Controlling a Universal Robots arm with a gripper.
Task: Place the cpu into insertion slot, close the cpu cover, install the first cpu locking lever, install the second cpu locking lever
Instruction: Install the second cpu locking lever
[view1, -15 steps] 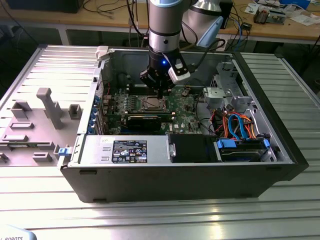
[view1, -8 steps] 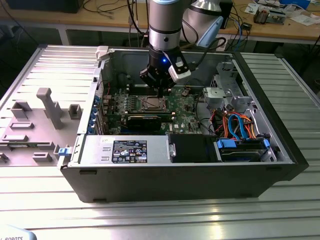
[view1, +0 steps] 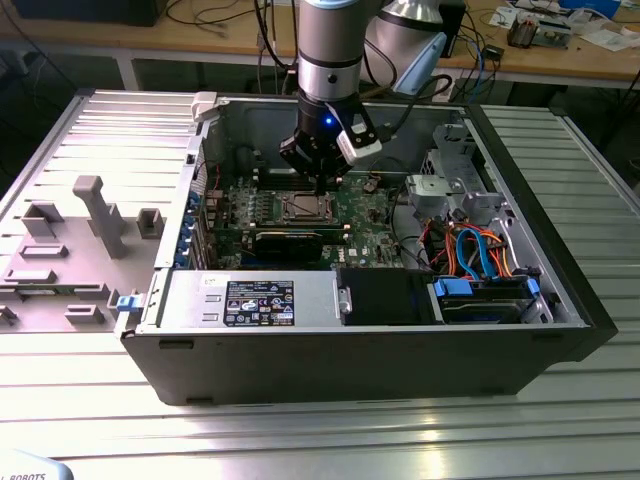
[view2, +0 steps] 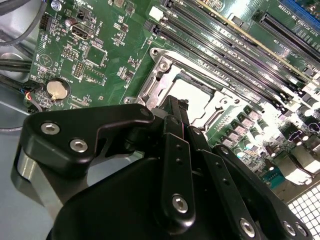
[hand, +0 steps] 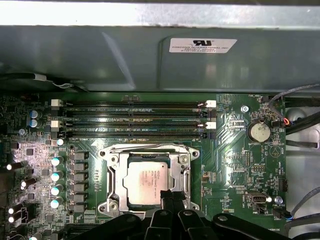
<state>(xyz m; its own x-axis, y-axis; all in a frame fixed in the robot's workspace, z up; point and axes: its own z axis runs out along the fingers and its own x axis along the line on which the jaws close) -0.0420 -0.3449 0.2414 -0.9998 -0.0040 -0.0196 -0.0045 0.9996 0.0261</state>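
Silver cpu (hand: 145, 184) seated under cpu cover (hand: 113, 176); gripper (hand: 170, 200) hides one edge

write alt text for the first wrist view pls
The cpu sits in the insertion slot of a green motherboard, with the silvery cpu cover framing it and the robot's black hand just over its near edge. Beyond lie long memory slots, a coin battery and the grey case wall.

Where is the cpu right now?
The cpu sits in the insertion slot on the green board, framed by the cpu cover, just below the long memory slots in the first wrist view, with the end effector at its edge.
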